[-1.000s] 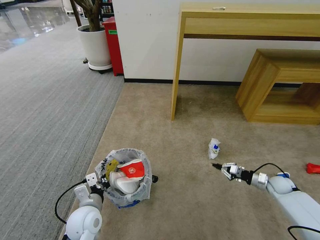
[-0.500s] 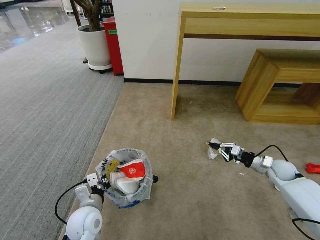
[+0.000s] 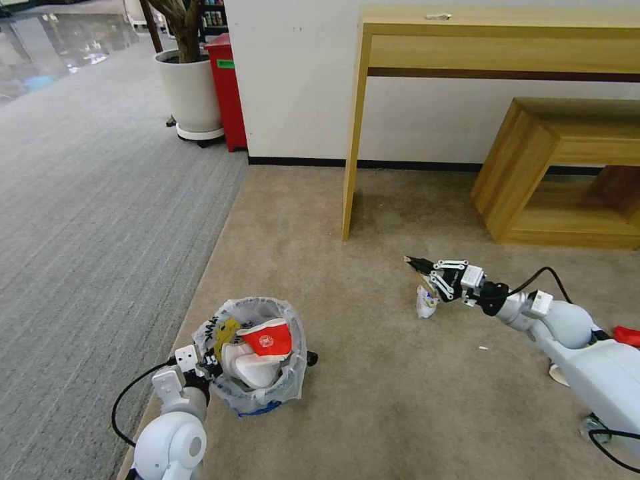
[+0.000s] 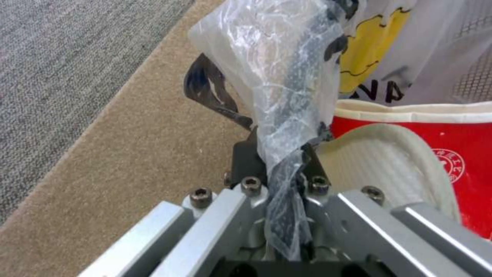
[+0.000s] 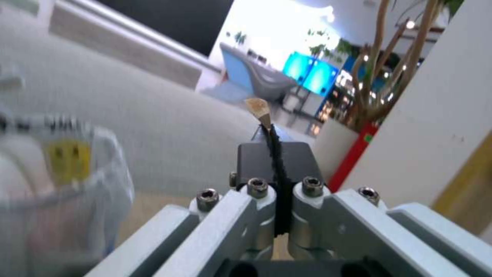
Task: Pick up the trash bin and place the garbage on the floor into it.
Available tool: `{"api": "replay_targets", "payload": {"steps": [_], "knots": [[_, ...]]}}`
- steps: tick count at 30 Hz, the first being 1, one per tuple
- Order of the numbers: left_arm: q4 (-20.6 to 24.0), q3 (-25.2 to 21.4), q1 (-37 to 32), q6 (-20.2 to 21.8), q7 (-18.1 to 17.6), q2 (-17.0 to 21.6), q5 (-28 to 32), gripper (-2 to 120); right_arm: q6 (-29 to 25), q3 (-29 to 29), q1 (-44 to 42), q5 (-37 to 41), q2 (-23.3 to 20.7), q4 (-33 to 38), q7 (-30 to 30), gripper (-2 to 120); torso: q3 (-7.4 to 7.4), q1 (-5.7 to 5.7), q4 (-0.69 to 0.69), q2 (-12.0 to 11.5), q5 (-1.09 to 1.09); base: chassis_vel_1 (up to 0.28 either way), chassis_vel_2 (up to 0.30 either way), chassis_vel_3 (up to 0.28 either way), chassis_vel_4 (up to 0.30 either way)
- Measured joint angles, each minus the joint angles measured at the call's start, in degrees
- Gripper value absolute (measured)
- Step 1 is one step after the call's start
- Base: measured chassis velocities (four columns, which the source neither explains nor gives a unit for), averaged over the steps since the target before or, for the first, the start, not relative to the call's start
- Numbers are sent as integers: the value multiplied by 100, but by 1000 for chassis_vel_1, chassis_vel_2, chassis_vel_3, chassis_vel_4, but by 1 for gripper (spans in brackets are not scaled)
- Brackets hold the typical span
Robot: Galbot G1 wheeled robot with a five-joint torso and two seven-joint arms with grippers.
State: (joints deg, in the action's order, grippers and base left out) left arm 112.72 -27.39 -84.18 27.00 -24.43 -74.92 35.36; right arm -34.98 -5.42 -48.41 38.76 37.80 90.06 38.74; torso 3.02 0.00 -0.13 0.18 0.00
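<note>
The trash bin [image 3: 257, 353], lined with a crinkly white bag, stands on the beige floor [image 3: 373, 400] at my lower left. It holds a red-white carton [image 3: 267, 339] and a white slipper [image 3: 250, 367]. My left gripper [image 3: 205, 363] is shut on the bag's rim [image 4: 287, 127]. My right gripper [image 3: 417, 262] hovers above a crumpled blue-white paper cup [image 3: 425, 301], shut on a thin wooden stick [image 5: 259, 108]. A red wrapper [image 3: 627, 335] lies at the far right. The right wrist view shows the bin [image 5: 67, 173] blurred, farther off.
A wooden desk leg [image 3: 353, 133] and a low wooden bench [image 3: 567, 173] stand ahead by the white wall. A white planter [image 3: 190, 90] and a red box [image 3: 227, 87] sit far left. Grey ribbed carpet [image 3: 80, 200] borders the beige carpet.
My right gripper has risen from near the floor and moved forward past the paper cup, staying shut on the stick. The left arm and bin have hardly moved.
</note>
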Motion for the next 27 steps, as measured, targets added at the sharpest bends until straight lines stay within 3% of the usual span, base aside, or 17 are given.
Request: {"api": "replay_targets", "payload": {"steps": [13, 27], "knots": [[-49, 80, 28, -1, 2, 26, -60, 0, 242, 611, 225, 694, -64, 1450, -1096, 0, -1, 0, 1, 1, 2, 0, 0, 0, 0], [-132, 220, 136, -1, 1, 10, -93, 0, 440, 1292, 675, 1111, 44, 2466, -2139, 0, -1, 0, 1, 1, 2, 0, 0, 0, 0]]}}
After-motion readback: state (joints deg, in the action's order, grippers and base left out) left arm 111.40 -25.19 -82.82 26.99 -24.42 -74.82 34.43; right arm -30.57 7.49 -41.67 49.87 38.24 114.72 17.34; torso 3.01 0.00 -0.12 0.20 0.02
